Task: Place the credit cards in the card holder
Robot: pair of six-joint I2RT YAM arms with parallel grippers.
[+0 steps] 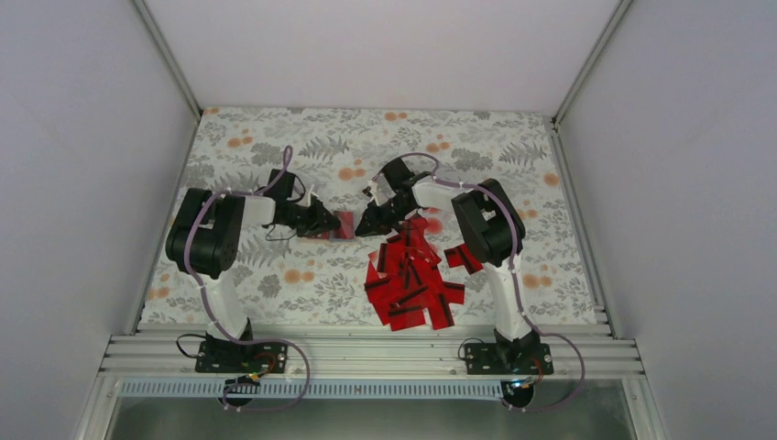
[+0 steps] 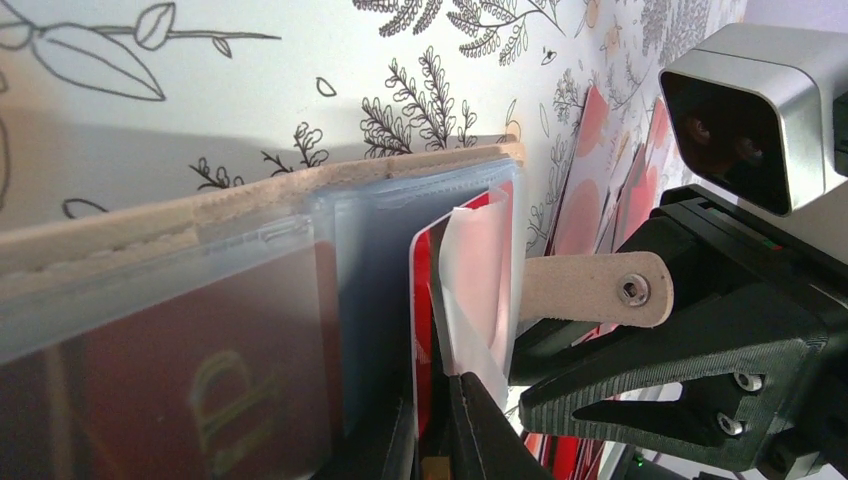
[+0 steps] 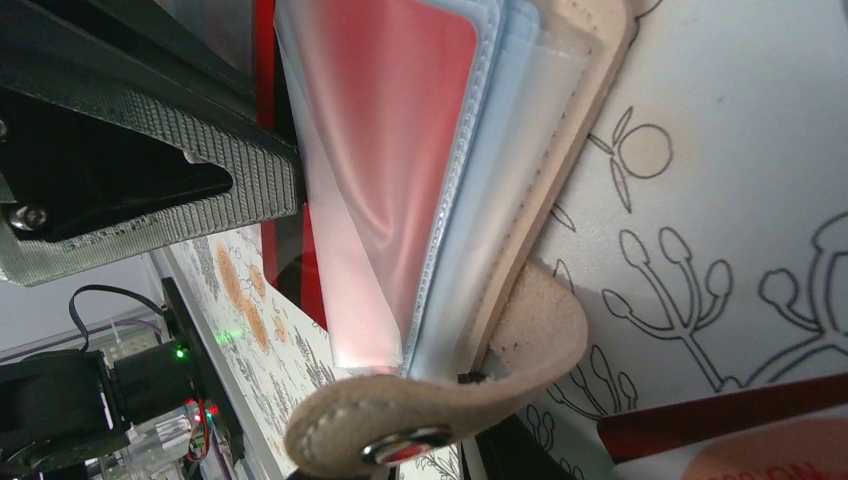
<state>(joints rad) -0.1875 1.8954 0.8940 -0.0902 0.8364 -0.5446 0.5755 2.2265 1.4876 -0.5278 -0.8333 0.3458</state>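
card holder [image 2: 250, 205] cropped left, stored card [image 2: 200, 390] blurred

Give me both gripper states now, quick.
Left gripper: closed on a red card at a clear sleeve of the card holder.
Right gripper: closed on the card holder's edge.

A robot lab cell: plain white panel walls [image 1: 73, 137], aluminium rails [image 1: 366, 353], floral-cloth table [image 1: 275, 147].

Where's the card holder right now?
Top view: the tan-beige flat card holder is mid-table between the left gripper and right gripper, up-left of the red card pile.
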